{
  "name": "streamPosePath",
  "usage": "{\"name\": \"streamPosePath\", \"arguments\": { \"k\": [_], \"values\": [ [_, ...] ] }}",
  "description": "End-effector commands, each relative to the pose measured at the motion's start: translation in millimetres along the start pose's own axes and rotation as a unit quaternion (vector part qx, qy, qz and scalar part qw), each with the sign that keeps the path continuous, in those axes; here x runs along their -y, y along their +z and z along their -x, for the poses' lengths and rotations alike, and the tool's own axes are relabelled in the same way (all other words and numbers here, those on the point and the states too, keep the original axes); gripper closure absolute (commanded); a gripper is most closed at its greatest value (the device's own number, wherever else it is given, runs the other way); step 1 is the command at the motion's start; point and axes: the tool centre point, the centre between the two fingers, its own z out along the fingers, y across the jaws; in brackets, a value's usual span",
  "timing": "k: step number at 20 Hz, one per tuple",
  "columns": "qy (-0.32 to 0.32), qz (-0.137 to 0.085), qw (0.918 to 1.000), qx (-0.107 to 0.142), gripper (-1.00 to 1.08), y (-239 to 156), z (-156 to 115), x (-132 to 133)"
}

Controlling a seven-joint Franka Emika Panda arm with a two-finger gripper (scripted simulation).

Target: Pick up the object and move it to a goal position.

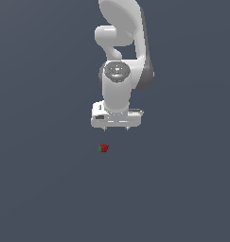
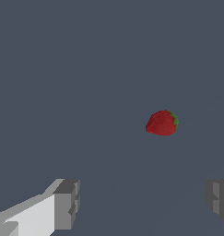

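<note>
A: Exterior view, item one: white arm, jaws [image 1: 116,128] pointed downward, hanging above the grey desk [image 1: 45,189]. Item two: strawberry [image 1: 103,148], dark red, green bit on one side, lying on the desk at about seven o'clock from the jaws, near but apart, untouched.

B: Wrist view, same items. Strawberry [image 2: 162,122] lay loose ahead of the two grey fingertips [image 2: 67,203], nearer the second fingertip than the first, not centred in the gap. Jaws spread wide, nothing between them.

A: Risks, entered as judgement. One: a straight descent from that offset would probably land a fingertip on or beside the fruit instead of straddling it. Cause: jaws not yet centred above it.

B: Two: the fruit was small, lumpy and rounded; a nudge from one fingertip could roll it away. Three: closing off-centre could squeeze it out sideways, or give a weak pinch that drops it on the way to the goal.

A: Goal position: no marker visible in either view; not recorded.

B: Brands, labels, writing: none legible on arm, fruit or desk. Entry closed.
</note>
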Motion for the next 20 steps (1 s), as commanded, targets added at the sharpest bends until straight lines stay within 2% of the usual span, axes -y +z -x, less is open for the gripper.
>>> {"name": "streamPosePath", "arguments": {
  "k": [1,10,20],
  "values": [
    [0.000,0.000,1.0000,0.000,-0.92,0.0,0.0,0.0],
    [-0.014,0.005,0.9998,-0.013,-0.92,-23.0,-9.0,15.3],
    [-0.032,0.006,0.9994,-0.013,-0.92,-19.1,-9.8,12.2]
  ]
}}
